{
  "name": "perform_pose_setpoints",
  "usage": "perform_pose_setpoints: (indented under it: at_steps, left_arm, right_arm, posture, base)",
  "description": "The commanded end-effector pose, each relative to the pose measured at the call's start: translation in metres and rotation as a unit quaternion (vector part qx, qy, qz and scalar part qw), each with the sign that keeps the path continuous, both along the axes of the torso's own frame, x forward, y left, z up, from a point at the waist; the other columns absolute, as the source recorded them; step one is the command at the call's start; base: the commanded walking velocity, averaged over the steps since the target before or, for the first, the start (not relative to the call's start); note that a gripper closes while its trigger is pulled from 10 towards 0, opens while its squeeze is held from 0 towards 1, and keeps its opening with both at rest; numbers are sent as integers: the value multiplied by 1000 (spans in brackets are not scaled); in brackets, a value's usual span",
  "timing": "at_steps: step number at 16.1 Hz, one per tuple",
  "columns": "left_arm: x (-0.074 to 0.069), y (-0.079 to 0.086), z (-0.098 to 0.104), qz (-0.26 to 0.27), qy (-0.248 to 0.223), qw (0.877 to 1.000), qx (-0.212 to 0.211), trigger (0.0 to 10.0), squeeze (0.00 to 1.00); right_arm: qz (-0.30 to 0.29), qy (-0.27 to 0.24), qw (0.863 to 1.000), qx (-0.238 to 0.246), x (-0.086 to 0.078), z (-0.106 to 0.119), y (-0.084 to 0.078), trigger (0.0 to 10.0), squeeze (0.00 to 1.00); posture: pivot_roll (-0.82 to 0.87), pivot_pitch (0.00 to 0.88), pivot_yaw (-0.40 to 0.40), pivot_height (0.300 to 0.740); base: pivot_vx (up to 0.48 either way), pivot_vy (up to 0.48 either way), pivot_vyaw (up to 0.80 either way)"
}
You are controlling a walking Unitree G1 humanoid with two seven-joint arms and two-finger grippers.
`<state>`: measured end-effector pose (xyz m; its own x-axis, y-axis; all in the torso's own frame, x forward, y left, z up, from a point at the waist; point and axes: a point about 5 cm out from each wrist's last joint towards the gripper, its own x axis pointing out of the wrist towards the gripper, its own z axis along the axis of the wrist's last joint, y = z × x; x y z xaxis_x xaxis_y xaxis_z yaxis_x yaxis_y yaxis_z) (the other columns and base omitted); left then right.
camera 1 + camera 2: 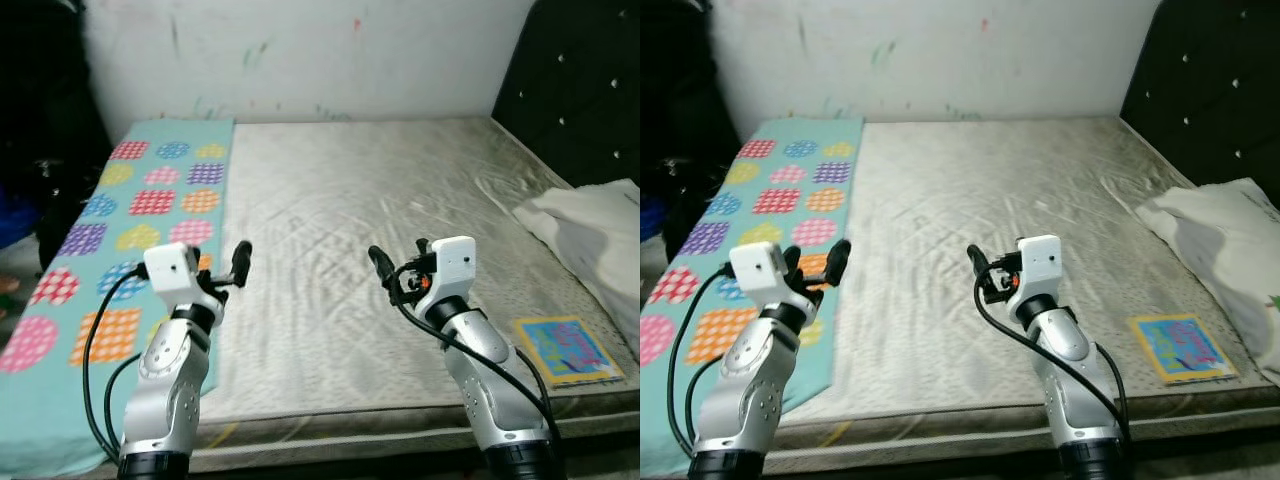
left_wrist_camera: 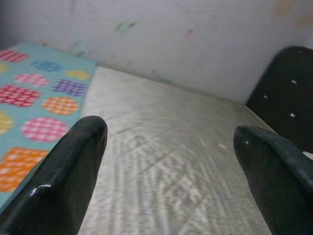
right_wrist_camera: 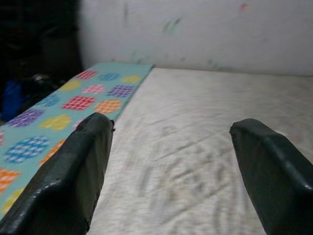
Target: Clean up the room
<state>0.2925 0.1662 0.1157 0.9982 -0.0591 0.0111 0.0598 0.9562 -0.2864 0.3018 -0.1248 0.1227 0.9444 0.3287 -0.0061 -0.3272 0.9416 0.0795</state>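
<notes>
A bare grey mattress (image 1: pixel 380 230) fills the room's middle, against a marked white wall (image 1: pixel 320 50) and a black padded headboard (image 1: pixel 585 90).

A turquoise blanket (image 1: pixel 140 230) with coloured dots lies along the mattress's left side, its long axis running from the near edge toward the wall. A white pillow (image 1: pixel 590 235) rests at the right by the headboard, and a small colourful book (image 1: pixel 565 350) lies flat near the front right corner. The left pincer (image 1: pixel 236 264) and right pincer (image 1: pixel 385 270) both hover spread wide over the mattress, holding nothing, with open bare mattress beyond them.
</notes>
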Motion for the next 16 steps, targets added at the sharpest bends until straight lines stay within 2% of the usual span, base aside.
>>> perform_pose_setpoints:
  at_steps: [1, 16]
  left_arm:
    - [1, 4, 2, 7, -2, 1000, 1, 10000, 0]
    - [3, 6, 1, 14, 4, 1000, -1, 10000, 0]
  right_arm:
    - [8, -10, 1000, -1, 2, 6, 4, 10000, 0]
    - [22, 2, 1000, -10, 3, 2, 7, 10000, 0]
  posture:
    - [-129, 0, -9, 740]
    - [-135, 0, -7, 740]
  base:
    - [0, 480, 0]
    - [0, 480, 0]
